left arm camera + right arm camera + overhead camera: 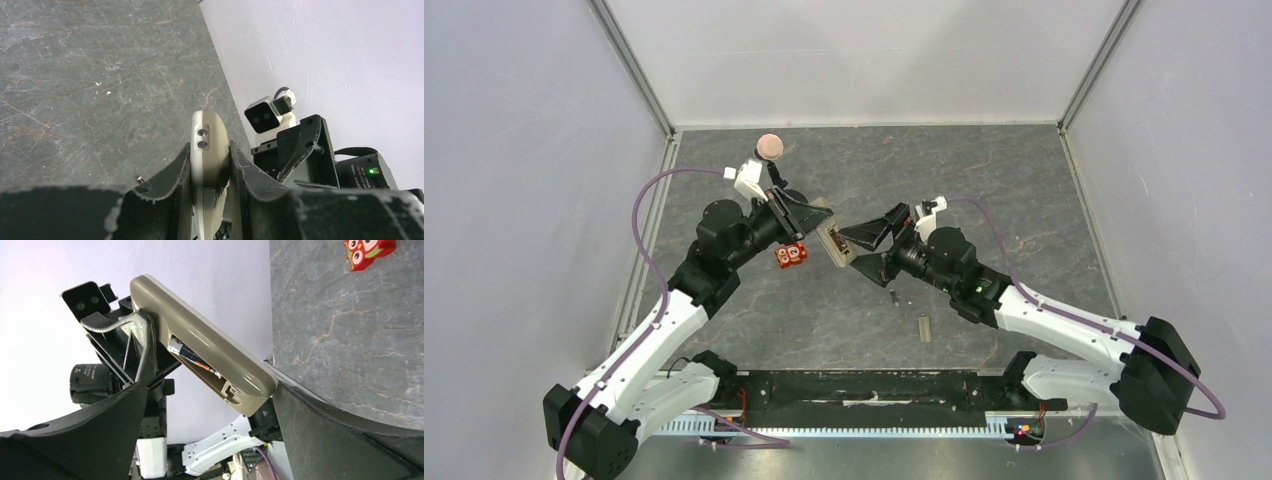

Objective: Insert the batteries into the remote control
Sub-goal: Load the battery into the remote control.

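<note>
My left gripper [817,226] is shut on the remote control [832,241] and holds it above the table, tan back toward the right arm. In the left wrist view the remote control [209,132] stands edge-on, clamped between the fingers of that gripper [210,159]. In the right wrist view the remote control [200,337] shows an open compartment with one battery [192,357] lying in it. My right gripper [210,412] is open, and the remote's lower end sits beside its right finger [340,435]. Another battery [894,296] lies on the table.
A small red owl-shaped figure [791,254] sits on the table under the left wrist. A flat beige cover piece [924,327] lies near the right arm's forearm. White walls enclose the grey table [984,180] on three sides.
</note>
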